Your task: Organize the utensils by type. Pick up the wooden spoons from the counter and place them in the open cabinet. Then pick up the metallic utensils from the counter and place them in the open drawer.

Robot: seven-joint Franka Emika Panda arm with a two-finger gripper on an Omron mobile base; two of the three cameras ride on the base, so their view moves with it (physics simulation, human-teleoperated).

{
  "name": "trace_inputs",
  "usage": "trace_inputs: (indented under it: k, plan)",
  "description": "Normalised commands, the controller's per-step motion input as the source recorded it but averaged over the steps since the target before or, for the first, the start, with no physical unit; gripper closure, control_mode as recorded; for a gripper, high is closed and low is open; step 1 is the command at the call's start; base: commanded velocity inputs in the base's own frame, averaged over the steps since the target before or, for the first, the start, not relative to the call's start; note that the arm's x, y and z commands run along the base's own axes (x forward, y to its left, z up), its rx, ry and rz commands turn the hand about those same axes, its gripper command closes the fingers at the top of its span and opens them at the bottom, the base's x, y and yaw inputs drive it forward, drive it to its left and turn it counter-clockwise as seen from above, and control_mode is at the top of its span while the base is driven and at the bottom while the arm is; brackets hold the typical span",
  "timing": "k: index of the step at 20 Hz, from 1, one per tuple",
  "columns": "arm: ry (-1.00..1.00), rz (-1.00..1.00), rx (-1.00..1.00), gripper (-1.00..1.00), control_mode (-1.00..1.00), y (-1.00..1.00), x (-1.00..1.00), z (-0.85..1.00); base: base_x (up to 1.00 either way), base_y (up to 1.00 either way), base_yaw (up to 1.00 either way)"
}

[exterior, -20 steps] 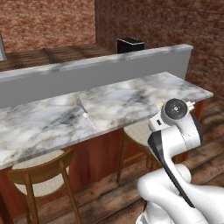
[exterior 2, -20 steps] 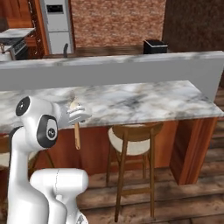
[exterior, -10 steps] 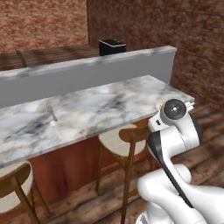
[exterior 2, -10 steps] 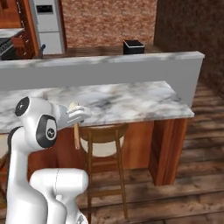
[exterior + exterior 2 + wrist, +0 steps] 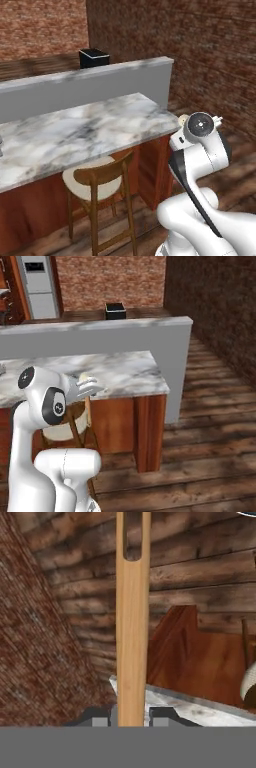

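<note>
The counter (image 5: 125, 373) ends in a corner close beside the arm — a swing of the base could knock the load against it. The gripper (image 5: 131, 722) clamps a wooden spoon (image 5: 132, 637) by its slotted handle, which hangs down on the arm's side of the counter — it could twist loose.

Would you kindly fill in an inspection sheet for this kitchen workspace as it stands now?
Surface: white marble counter with a grey ledge behind.
Job's things: wooden spoon, its handle between the fingertips.
Clutter: black box beyond the ledge.
Grippers: gripper shut on the wooden spoon.
Cables: nothing seen.
Surroundings: wooden chair under the counter, brick wall, plank floor, fridge far back.
</note>
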Motion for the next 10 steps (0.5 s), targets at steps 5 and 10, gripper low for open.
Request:
trace_inputs:
  k: [5,10]
  plan:
    - [0.0,0.0,0.0,1.0,1.0,0.0,0.0,0.0,0.2,-1.0,0.0]
    - [0.0,0.0,0.0,1.0,1.0,0.0,0.0,0.0,0.34,-1.0,0.0]
